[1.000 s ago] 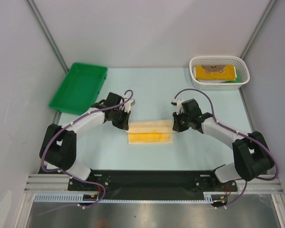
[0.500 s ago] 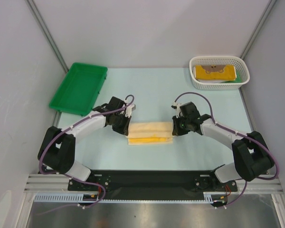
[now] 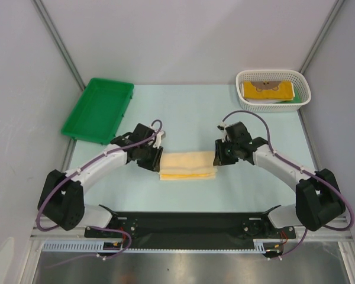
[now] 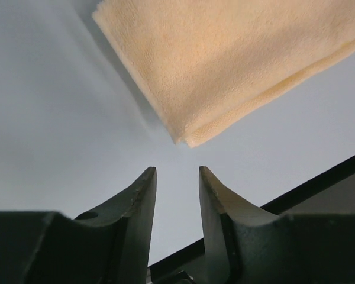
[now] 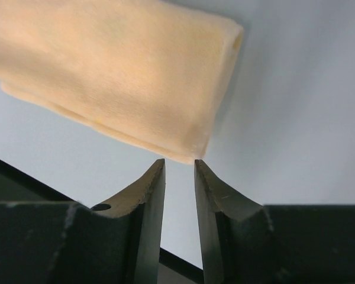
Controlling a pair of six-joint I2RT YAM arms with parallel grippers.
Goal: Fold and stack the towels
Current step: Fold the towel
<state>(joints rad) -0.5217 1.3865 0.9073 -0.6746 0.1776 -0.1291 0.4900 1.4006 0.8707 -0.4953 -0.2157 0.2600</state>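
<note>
A yellow towel (image 3: 187,165) lies folded into a flat strip on the pale table between the two arms. My left gripper (image 3: 155,158) stands at its left end, jaws open and empty, with the towel's corner (image 4: 189,139) just beyond the fingertips (image 4: 149,174). My right gripper (image 3: 218,157) is at the right end, also open with nothing between its jaws; the folded edge (image 5: 183,155) sits right at its tips (image 5: 199,165). More towels (image 3: 266,90), a yellow one on top and a green edge beneath, lie in the white mesh basket (image 3: 274,76).
A green plastic tray (image 3: 98,109) leans at the back left corner. The white basket stands at the back right. Grey walls close in both sides, and a black rail (image 3: 189,222) runs along the near edge.
Both grippers have opened and let go of the towel. Its upper half, held raised a second ago, now lies folded down over the lower half.
</note>
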